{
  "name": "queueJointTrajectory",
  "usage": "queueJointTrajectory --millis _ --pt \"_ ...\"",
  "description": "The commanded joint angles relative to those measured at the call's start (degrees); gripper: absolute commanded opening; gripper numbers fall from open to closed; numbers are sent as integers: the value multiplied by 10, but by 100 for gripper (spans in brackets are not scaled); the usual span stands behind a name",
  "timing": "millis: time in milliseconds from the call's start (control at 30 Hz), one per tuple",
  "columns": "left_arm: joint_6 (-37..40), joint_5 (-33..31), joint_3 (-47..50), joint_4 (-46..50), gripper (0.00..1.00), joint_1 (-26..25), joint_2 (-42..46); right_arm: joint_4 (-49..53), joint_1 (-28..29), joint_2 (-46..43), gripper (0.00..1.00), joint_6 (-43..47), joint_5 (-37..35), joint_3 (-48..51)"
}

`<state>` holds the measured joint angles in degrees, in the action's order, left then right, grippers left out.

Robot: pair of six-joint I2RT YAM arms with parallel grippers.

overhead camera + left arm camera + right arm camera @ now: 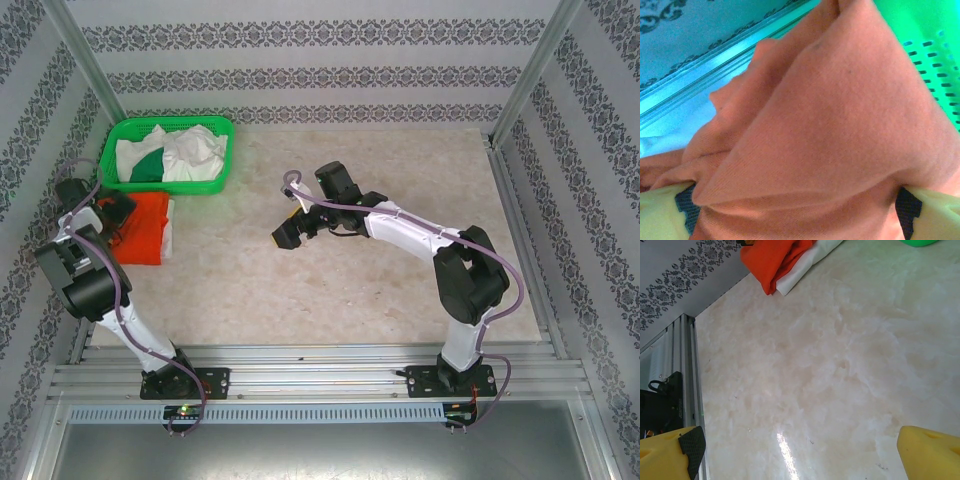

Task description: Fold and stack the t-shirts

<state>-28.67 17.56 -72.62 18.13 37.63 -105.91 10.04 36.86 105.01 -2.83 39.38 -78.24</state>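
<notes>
Orange tee (830,140): a raised fold of it crowds the left wrist lens, bulging up between two yellow fingers (662,215). From above it lies folded flat at the counter's left edge, just in front of the basket.
Left tool (800,212): fingers wide apart, one on each side of the fold. Cloth sits between them but is not pinched. It is set low on the tee, placed, I judge, to close on that ridge.
White tee (168,222): partly under the orange one, its edge showing along the right side. The two touch, so lifting the orange could drag it along.
Basket (165,188): far left corner, holding crumpled white tees (195,150) and a green tee (148,168), none yet folded.
Right tool (290,232): fingers apart with nothing between them, hovering over bare counter near the middle, well apart from the pile. It is probably held clear so the open area is free for spreading a shirt.
Counter (350,300): pale, marbled and bare across the centre, the likely folding spot.
Stage: partway, by my reading. The orange tee looks flat-folded rather than bunched, and a tidy stack shows.
</notes>
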Motion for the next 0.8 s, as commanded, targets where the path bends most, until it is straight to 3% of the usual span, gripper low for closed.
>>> queueJointTrajectory --millis 0,300,433,567,667,767 --pt "-12 12 7 -21 100 5 49 0 -3 -23 98 4 5 5" --pt "36 -12 107 -49 100 -39 204 -65 -43 -72 98 -48 -39 52" --pt "126 -66 153 -59 100 -114 272 -99 -79 -118 98 -68 -92 106" --pt "242 -116 210 -106 100 -213 325 -106 -125 -180 98 -61 -202 171" --pt "302 -129 267 -149 100 -266 351 -106 -174 -229 98 -38 -281 220" --pt "324 -98 322 -187 100 -285 372 -100 -240 -274 98 5 -316 269"
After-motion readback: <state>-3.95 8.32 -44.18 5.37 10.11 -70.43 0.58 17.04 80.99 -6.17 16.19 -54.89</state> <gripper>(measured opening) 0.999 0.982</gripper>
